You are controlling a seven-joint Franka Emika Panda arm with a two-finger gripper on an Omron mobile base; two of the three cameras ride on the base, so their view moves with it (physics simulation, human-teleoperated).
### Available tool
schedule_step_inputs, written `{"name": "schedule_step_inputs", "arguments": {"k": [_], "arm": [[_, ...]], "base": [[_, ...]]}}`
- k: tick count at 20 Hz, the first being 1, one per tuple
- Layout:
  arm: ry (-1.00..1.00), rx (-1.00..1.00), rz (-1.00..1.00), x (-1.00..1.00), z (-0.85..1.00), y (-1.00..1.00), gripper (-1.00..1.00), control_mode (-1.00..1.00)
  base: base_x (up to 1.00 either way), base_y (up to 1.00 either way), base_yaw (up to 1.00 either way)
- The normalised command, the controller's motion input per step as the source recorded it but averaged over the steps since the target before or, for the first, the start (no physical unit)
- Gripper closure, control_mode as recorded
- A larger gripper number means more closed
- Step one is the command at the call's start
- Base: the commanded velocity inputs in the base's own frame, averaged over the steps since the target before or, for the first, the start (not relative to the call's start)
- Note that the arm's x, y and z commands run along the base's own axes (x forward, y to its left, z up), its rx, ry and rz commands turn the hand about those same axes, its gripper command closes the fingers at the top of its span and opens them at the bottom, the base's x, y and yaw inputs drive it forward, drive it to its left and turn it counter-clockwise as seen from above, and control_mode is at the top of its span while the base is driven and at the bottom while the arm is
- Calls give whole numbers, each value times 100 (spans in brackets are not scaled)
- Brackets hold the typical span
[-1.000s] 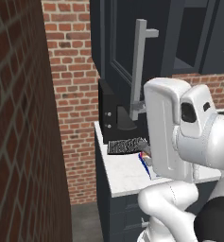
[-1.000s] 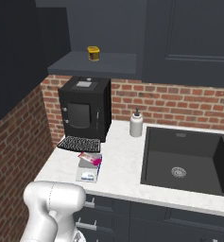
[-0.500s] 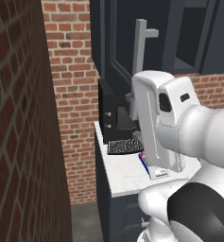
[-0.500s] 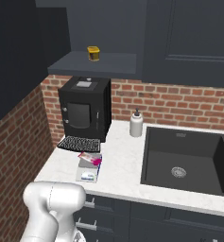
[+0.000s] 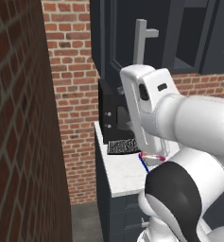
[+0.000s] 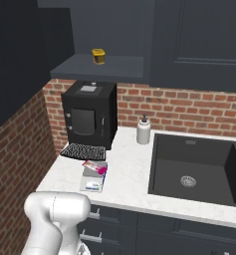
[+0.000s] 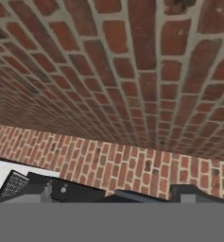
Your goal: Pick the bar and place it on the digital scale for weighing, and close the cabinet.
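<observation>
bar (image 6: 95,167): lying on the digital scale (image 6: 93,179), well away from the fingers
fingers (image 7: 189,194): spread wide, holding nothing; facing brick wall (image 7: 132,80)

White Franka Panda arm with dark joints (image 5: 179,123): in left base view it rises from lower right, one thick link reaching left, ending in a rounded upright white segment. In right base view, a rounded white link shows at lower left. Two-finger end effector (image 7: 116,193): dark fingertips (image 7: 40,193) at the bottom of hand view, spread wide apart, nothing between them.
</observation>
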Motion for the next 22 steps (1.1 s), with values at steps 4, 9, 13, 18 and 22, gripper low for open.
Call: {"name": "schedule_step_inputs", "arguments": {"k": [4, 9, 13, 18, 22], "arm": [[0, -4, -4, 38, -21, 0, -100, -100], [0, -5, -2, 42, -23, 1, -100, -100], [0, -4, 0, 36, -19, 20, -100, -100], [0, 0, -4, 19, -1, -16, -100, -100], [0, 0, -11, 1, 2, -53, -100, -100]], "base": [[0, 0, 0], [0, 0, 0], [0, 0, 0], [0, 0, 0], [0, 0, 0]]}}
